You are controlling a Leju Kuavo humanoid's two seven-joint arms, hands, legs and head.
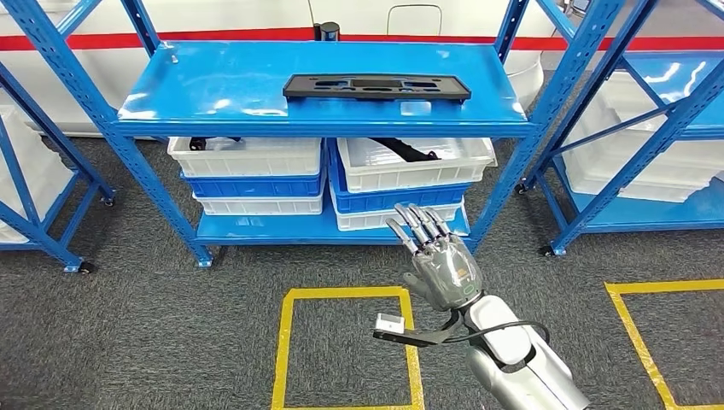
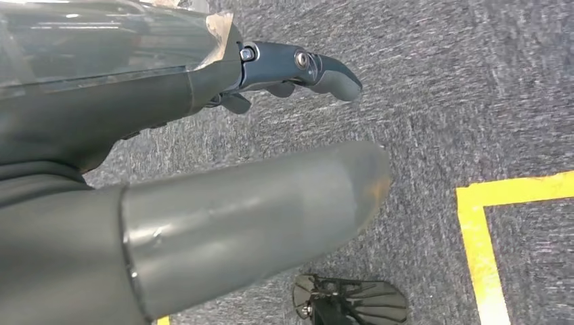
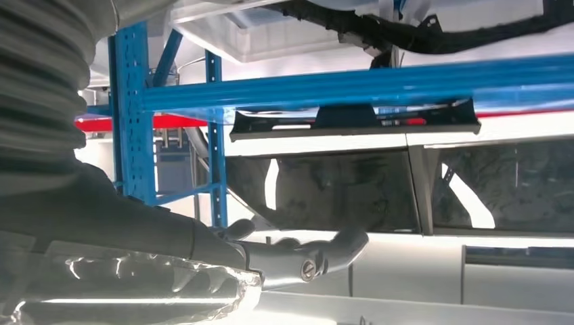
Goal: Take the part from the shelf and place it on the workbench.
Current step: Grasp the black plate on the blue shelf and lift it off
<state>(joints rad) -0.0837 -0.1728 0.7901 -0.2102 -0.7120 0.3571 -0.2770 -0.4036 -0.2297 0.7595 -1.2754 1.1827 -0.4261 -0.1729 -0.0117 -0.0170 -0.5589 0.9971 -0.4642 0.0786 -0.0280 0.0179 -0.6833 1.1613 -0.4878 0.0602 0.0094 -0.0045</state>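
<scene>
Currently the part (image 1: 376, 86), a long flat black piece with cut-outs, lies on the top deck of the blue shelf (image 1: 213, 85), toward the right half and near the front edge, long side parallel to that edge. Nothing touches it. In the right wrist view the same part (image 3: 352, 119) is seen edge-on, resting on the blue deck.

Right hand (image 1: 440, 256): raised in front of the shelf, at or above the level of the part and well apart from it. Fingers extended and slightly spread, pointing toward the shelf; it holds nothing. Right wrist view shows the hand (image 3: 298, 256) with a finger stretched out straight.

Left hand (image 2: 203, 196): over grey carpet beside a strip of yellow floor tape (image 2: 477, 237). Thumb out straight, one dark finger extended, nothing between them.

Lower tier: white and blue bins (image 1: 248, 171) stacked in two columns; a dark object (image 1: 408, 149) lies in the upper right bin.

Floor: grey carpet, a yellow taped square (image 1: 346, 350) just in front of the shelf, and more blue racks on either side.
</scene>
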